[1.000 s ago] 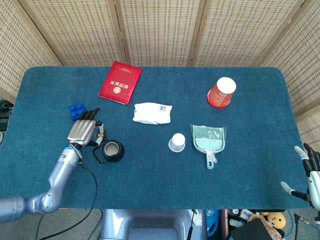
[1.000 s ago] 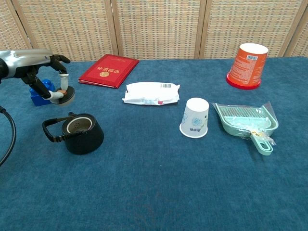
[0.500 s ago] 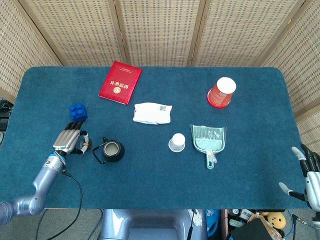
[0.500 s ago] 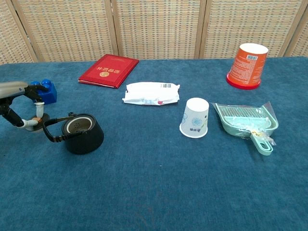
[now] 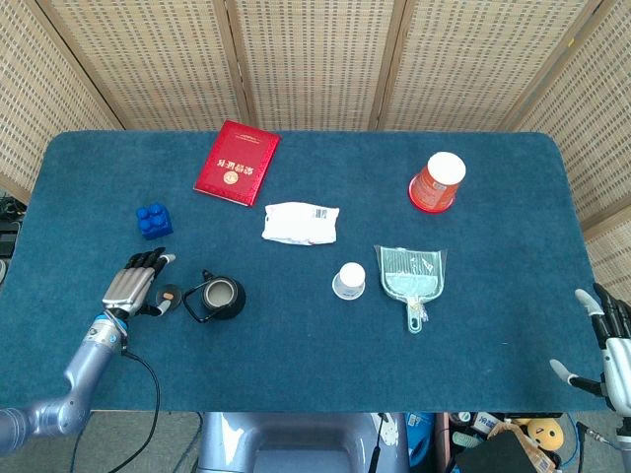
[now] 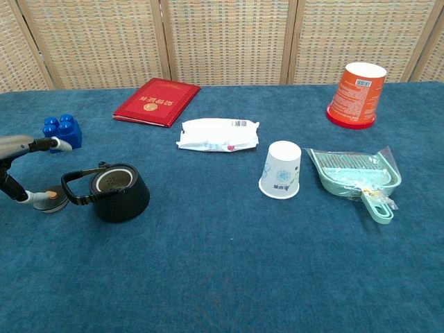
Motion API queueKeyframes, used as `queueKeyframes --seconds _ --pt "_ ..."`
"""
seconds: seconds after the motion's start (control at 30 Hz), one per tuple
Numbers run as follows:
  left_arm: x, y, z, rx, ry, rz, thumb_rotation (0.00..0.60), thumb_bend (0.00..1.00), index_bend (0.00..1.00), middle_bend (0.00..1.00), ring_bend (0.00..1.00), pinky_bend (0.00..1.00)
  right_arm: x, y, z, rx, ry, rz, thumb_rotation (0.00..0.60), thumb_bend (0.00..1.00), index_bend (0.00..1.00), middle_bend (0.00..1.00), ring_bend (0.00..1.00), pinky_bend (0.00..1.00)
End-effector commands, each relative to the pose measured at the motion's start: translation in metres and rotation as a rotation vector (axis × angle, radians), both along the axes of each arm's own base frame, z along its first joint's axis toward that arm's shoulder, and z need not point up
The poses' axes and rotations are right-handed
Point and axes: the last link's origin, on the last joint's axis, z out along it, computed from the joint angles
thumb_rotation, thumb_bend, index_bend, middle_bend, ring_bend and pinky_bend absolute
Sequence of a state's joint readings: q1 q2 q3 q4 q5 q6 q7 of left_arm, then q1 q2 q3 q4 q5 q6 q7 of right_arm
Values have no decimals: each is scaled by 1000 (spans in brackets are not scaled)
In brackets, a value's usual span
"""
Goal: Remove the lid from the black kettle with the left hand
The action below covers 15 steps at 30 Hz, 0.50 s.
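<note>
Just left of the open black kettle [image 5: 224, 296] the lid [image 5: 169, 293] lies on the desk [image 5: 325, 365]; the left hand [image 5: 133, 284], fingers spread, rests beside it, apparently letting go.

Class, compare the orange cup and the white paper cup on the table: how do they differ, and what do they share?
The orange cup is plainly larger than the white paper cup. The orange cup is orange with a red rim; the white paper cup is white with faint print. The orange cup stands farther back. Both stand upside down on the blue table.

Silver robot hand [image 5: 131, 287], black fingers, grey arm.
</note>
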<state>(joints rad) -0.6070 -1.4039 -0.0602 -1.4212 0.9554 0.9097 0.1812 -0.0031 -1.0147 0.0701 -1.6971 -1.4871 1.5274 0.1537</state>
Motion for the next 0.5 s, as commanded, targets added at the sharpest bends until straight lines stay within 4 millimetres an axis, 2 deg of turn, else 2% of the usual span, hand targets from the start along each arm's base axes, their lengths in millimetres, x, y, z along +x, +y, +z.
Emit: queueKeyframes --seconds 0.03,0.17,0.23,0.37,0.5 --pt "4 -5 17 37 -23 -18 600 307 0 0 0 0 0 0 0 2 0 0 600 0 0 0 0 0" --pt "10 -13 47 107 -61 -44 600 302 0 0 0 0 1 0 -1 5 2 4 600 0 0 0 0 0" --pt "12 -21 65 160 -80 -62 600 268 0 0 0 0 2 1 -2 8 4 5 600 0 0 0 0 0" --pt "9 -56 105 273 -42 -103 600 138 0 0 0 0 3 1 -4 9 12 9 600 0 0 0 0 0" --pt "12 -93 123 341 9 -153 600 116 0 0 0 0 3 1 -6 7 28 7 600 0 0 0 0 0"
